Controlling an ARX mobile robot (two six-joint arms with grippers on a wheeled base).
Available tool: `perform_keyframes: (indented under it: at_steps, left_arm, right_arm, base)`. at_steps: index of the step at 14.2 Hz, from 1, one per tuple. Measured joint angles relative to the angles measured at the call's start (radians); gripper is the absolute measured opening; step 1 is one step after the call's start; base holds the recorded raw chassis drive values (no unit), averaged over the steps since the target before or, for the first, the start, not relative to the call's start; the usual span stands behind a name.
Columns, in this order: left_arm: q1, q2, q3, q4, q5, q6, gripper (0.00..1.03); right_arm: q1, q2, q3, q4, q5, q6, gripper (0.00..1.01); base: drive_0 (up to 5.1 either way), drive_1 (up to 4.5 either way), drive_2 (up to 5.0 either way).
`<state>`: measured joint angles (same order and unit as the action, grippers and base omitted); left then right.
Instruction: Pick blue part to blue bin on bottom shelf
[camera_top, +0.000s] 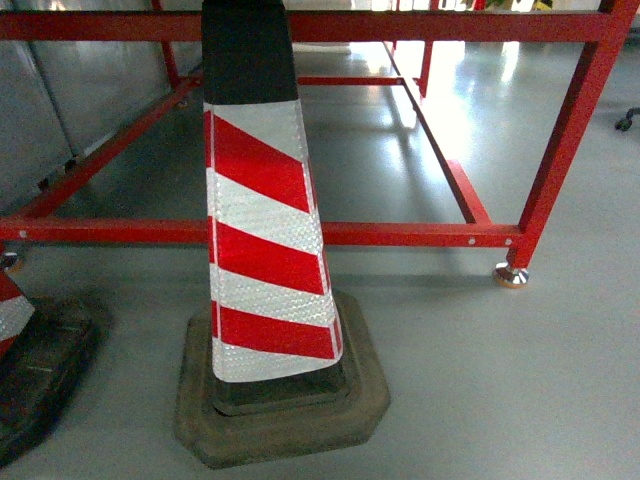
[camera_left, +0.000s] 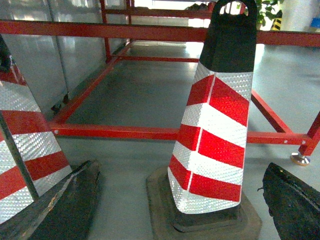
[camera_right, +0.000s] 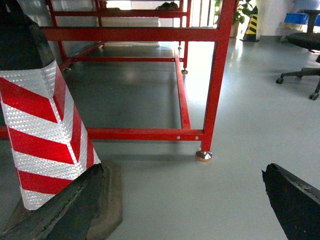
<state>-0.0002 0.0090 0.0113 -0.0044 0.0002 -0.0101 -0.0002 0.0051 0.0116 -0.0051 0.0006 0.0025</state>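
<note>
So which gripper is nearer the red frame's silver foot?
Right. The silver foot sits ahead of the right gripper, roughly between its fingers; from the left gripper it lies far right, past the striped cone.

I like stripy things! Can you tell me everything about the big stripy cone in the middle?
The cone stands upright on the grey floor, in front of the red metal frame. It has flat sides with slanted red and shiny white stripes, a black top with a handle hole, and a worn, dark, rubbery-looking base. Nothing else touches it.

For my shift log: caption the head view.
Red-and-white striped traffic cone on grey floor before red steel frame.
</note>
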Motion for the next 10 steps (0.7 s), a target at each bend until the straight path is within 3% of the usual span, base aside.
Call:
perform_keyframes:
  at_steps: [10]
  left_arm:
    - [0.0, 0.0, 0.0, 0.0, 0.0, 0.0, 0.98]
  right_arm:
    - [0.0, 0.0, 0.0, 0.0, 0.0, 0.0, 0.98]
  base:
    - [0.0, 0.0, 0.0]
